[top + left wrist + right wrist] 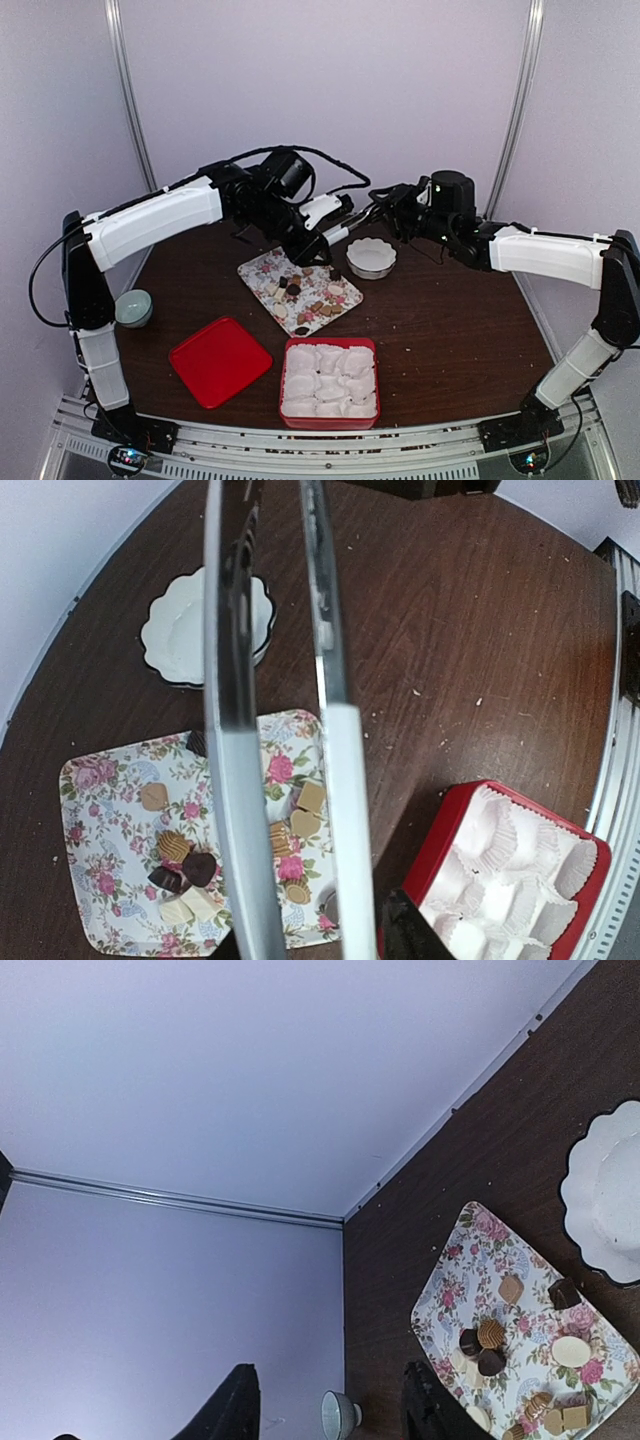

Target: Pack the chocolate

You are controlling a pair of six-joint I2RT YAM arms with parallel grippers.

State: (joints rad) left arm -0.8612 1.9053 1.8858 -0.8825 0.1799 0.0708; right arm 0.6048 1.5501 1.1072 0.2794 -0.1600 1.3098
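Chocolate (190, 865) is spread in small dark, tan and pale pieces over the floral tray (100, 810), which is set at mid-table between the bowl (180, 630) and the red box (440, 830). Tongs (230, 730) are gripped between the fingers of the right gripper, lightly enough that the blades stand parted with nothing caught between them. The tongs are pointed toward the left gripper, presumably so that a piece can be lifted without being crushed or smeared. The left gripper is held part open and empty, raised over the tray, apparently to take the tongs. The box is lined with paper cups (510, 860), all seen empty, so packing is judged not yet begun. The lid (220, 360) is laid beside the box, so that the cups can be reached.
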